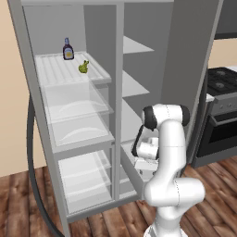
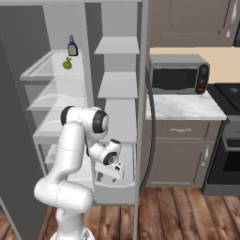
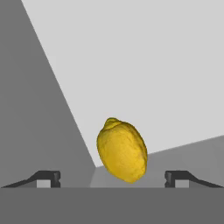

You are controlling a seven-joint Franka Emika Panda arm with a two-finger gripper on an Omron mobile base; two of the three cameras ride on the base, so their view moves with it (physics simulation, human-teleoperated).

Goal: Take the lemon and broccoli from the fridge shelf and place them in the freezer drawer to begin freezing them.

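Lemon sitting between the wide-apart jaws, untouched, over the freezer drawer | handling: judging firm, light, rollable; hold across its middle | broccoli waiting on fridge shelf

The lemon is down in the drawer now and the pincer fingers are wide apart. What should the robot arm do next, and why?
Probably lift straight up and back out of the freezer drawer. In the hand view the pincer stands open, its fingertips well clear of the lemon, so the lemon looks released. The broccoli sits up on the fridge shelf beside the bottle, so it comes next.
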